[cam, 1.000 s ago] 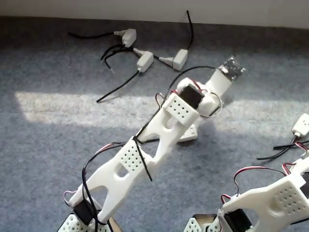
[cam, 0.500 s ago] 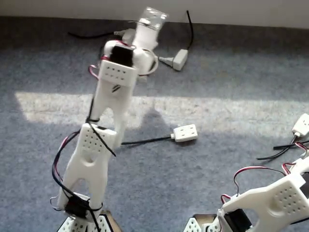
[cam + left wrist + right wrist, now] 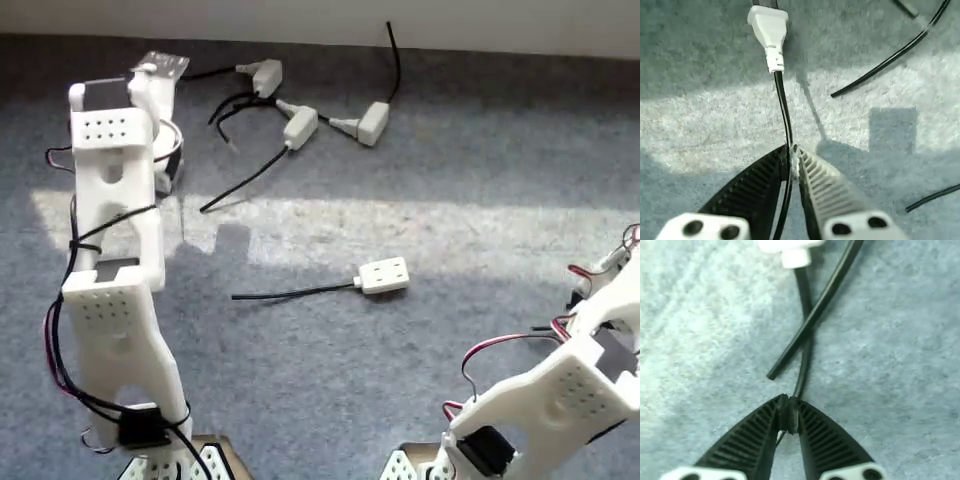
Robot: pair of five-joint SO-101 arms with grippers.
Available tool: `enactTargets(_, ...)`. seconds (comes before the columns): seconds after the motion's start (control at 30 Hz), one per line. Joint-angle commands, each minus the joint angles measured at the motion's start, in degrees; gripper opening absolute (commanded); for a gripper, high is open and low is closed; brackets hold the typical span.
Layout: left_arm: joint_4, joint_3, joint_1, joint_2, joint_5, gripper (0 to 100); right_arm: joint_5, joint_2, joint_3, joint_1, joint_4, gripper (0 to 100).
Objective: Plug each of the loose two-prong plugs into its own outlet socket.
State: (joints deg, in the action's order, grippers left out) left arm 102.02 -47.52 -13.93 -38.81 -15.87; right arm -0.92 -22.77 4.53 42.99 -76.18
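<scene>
The white outlet socket lies mid-table with its black cord trailing left. Three white plugs lie at the back. My left arm stands at the far left. My left gripper is shut on the black cord of a white plug, a short way behind the plug. My right arm is at the right edge. My right gripper is shut on the black cord of another white outlet socket.
A second black cord crosses the one the right gripper holds, its cut end beside it. A loose cord end lies near the left gripper. A wall runs along the back. Grey carpet lies bare in the middle front.
The left arm has swung from over the outlet socket to the back, then to the far left, uncovering the socket. The right arm has shifted slightly left, over the outlet socket at the right edge.
</scene>
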Motion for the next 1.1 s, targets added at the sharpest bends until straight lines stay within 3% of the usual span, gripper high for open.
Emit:
enactTargets(0.0, -0.4, 10.4, -6.1, 3.8, -4.0, 1, 4.3, 3.2, 0.1, -5.3, -0.4, 0.8)
enactTargets(0.2, -0.4, 19.3, -14.8, 3.7, -20.7, 1, 10.1, 3.2, -2.9, -12.9, 0.2, 0.8)
enactTargets(0.37, -1.6, 23.7, -19.0, 3.7, -33.1, 2, 10.3, 3.1, -12.2, -17.9, 7.8, 0.8)
enactTargets(0.6, -4.3, 25.1, -18.9, 3.9, -31.6, 26, 10.4, 3.2, -18.9, -19.1, 12.6, 0.8)
enactTargets(0.87, -7.9, 19.4, -16.0, 3.8, -31.1, 27, 10.5, 3.6, -24.0, -19.5, 17.7, 0.8)
enactTargets(1.07, -19.1, 19.5, -14.4, 3.6, -32.6, 27, 10.5, 3.5, -24.1, -19.6, 18.0, 0.8)
